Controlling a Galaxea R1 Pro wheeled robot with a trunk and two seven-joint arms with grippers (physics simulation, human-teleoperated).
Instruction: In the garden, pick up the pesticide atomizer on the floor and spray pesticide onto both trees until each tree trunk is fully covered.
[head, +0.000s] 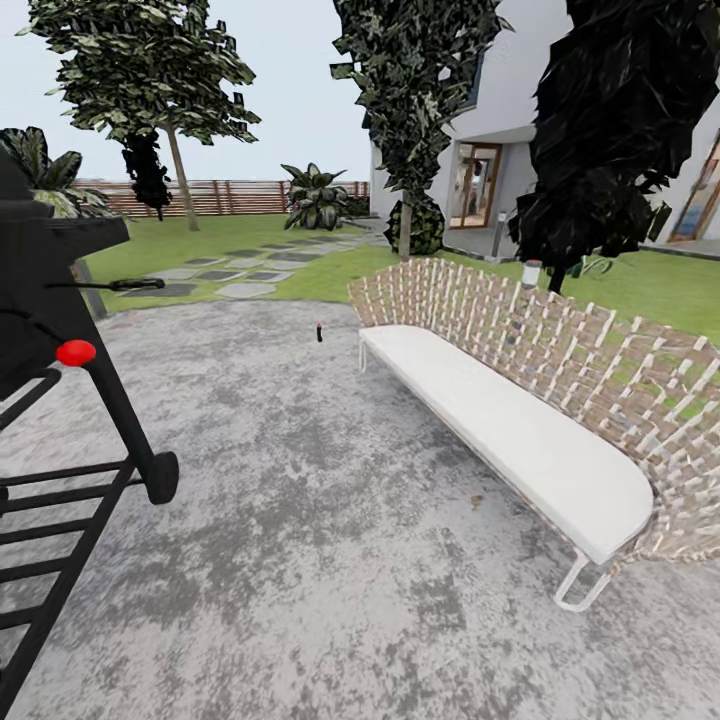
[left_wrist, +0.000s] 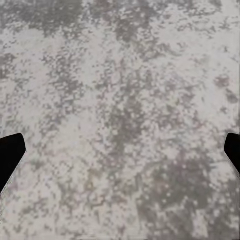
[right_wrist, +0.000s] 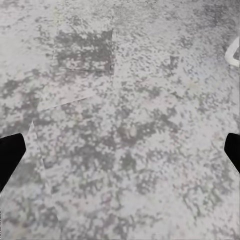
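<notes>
Bench (head: 500, 420): on the grey paving, small dark object (head: 319, 331) just beside its far end, possibly the sprayer.
Left gripper (left_wrist: 120, 150): fingers spread, empty.
Right gripper (right_wrist: 120, 150): the same.
Risk: clipping the grill (head: 60, 300) opposite the bench while driving.

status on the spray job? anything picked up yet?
Nothing done yet. Both tools are open over bare grey paving, holding nothing: left tool, right tool. The head view shows a bench and grill. Pickup and spraying both trees remain.

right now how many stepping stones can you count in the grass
About 8, though far ones blur together: nearest stepping stone at the patio edge, the others trailing across the lawn toward the house.
</notes>
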